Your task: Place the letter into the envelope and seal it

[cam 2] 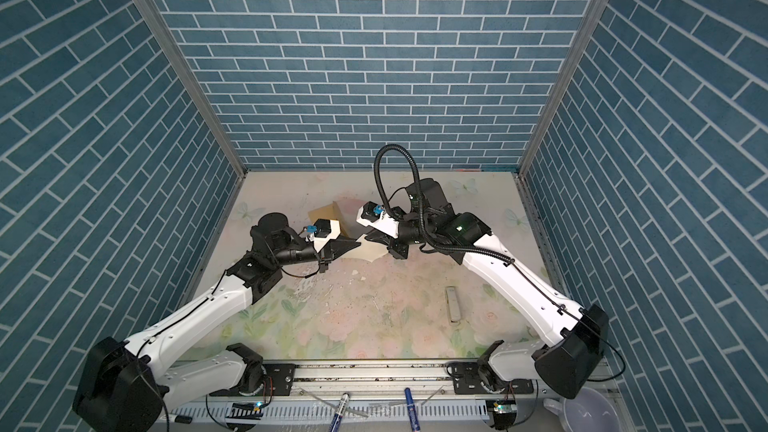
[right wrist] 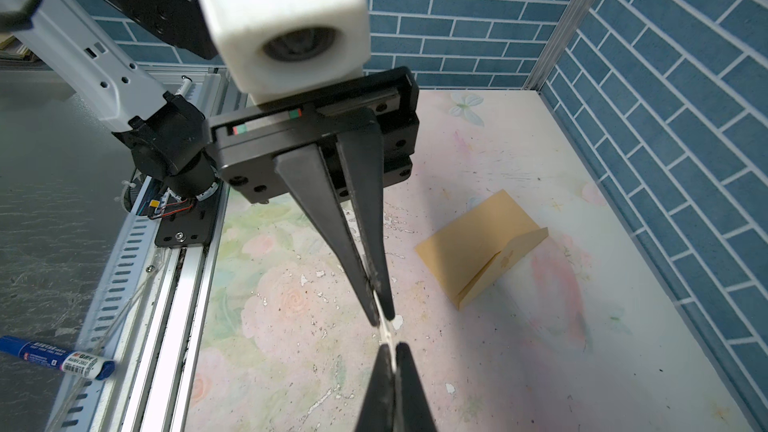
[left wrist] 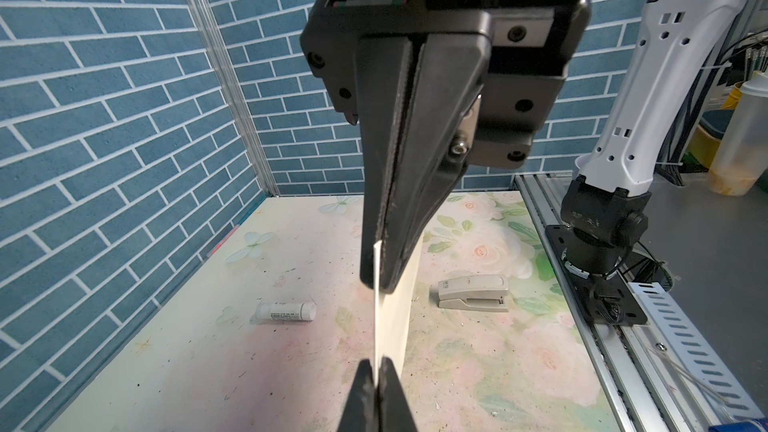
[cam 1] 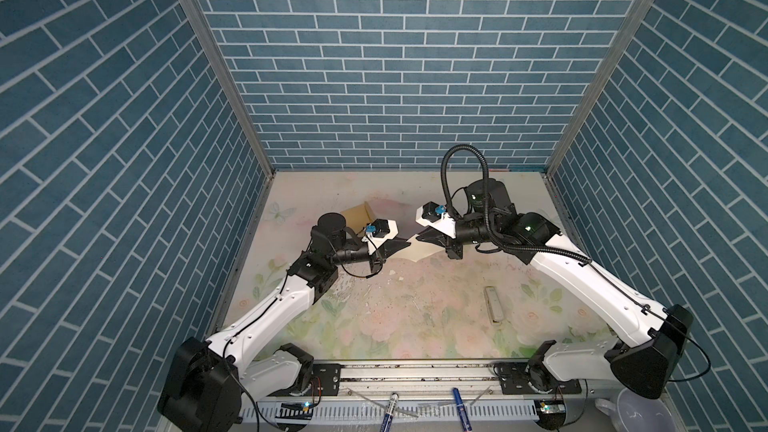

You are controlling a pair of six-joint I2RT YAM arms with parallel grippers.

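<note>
The left gripper (cam 1: 404, 246) and the right gripper (cam 1: 420, 238) were both pinched shut on the letter (left wrist: 392, 317), holding it between them above the middle of the table (cam 1: 415, 326). The envelope (right wrist: 473, 243) lay apart, behind the left gripper, with its flap raised. The sheet looked thin, light and floppy. It would likely buckle or tear under uneven pulling, so firm pinches at opposite edges seemed the safest hold.

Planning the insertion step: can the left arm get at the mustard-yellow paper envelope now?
Probably not: the envelope lies unobstructed, but the left gripper is shut on the thin cream paper letter, as is the right gripper.
</note>
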